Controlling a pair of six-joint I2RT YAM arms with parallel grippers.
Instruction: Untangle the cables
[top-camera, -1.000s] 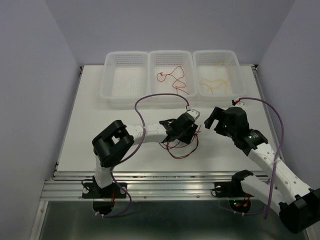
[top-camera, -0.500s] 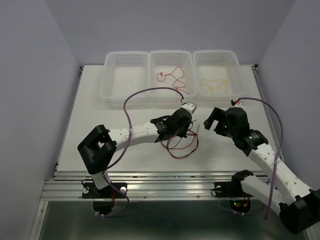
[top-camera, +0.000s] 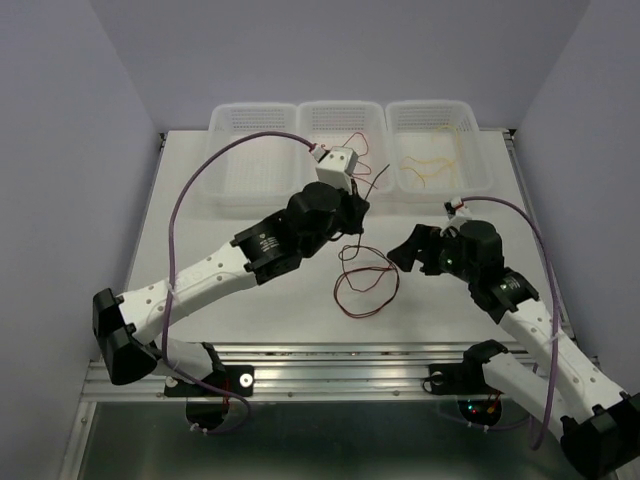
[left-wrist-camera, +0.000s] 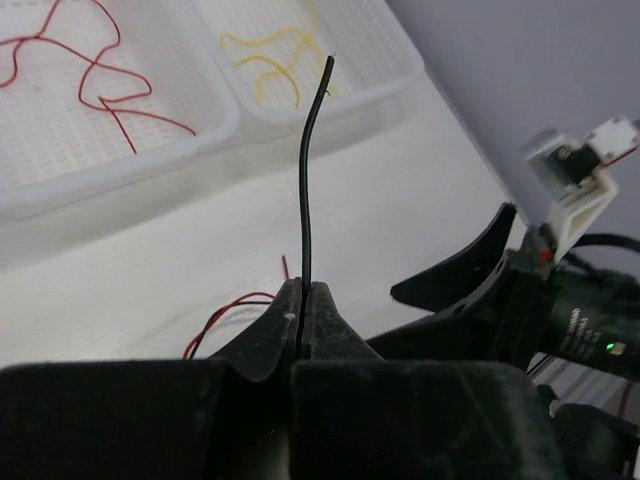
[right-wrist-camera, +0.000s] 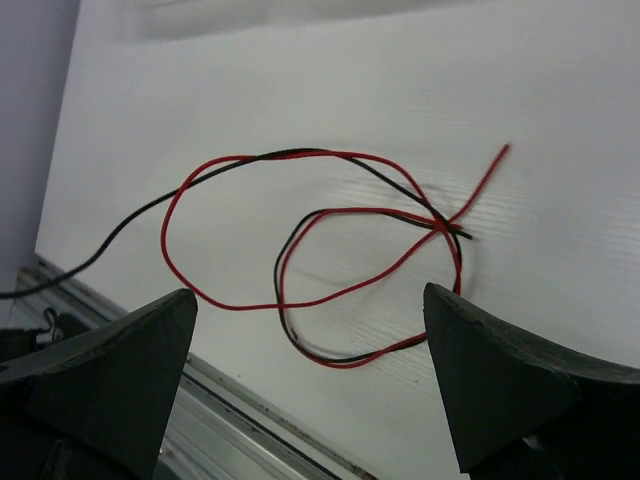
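Black cable (left-wrist-camera: 305, 180) pinched in left gripper (left-wrist-camera: 302, 296), lower end hidden; right gripper (right-wrist-camera: 310, 360) spread

Three white baskets stand in a row along the far edge of the table (top-camera: 290, 300). The middle basket (top-camera: 340, 108) holds a red wire (top-camera: 362, 143). The right basket (top-camera: 440, 106) holds a yellow wire (top-camera: 425, 165).

The left arm reaches from the near-left corner toward the far centre. The left gripper (top-camera: 358, 208) sits just beside the middle basket's near wall, with a black wire (top-camera: 378, 183) projecting from it.

The loops of red and black wire (top-camera: 365, 282) lie at the centre, toward the near edge. The right gripper (top-camera: 405, 245), jaws spread, sits just right of them.
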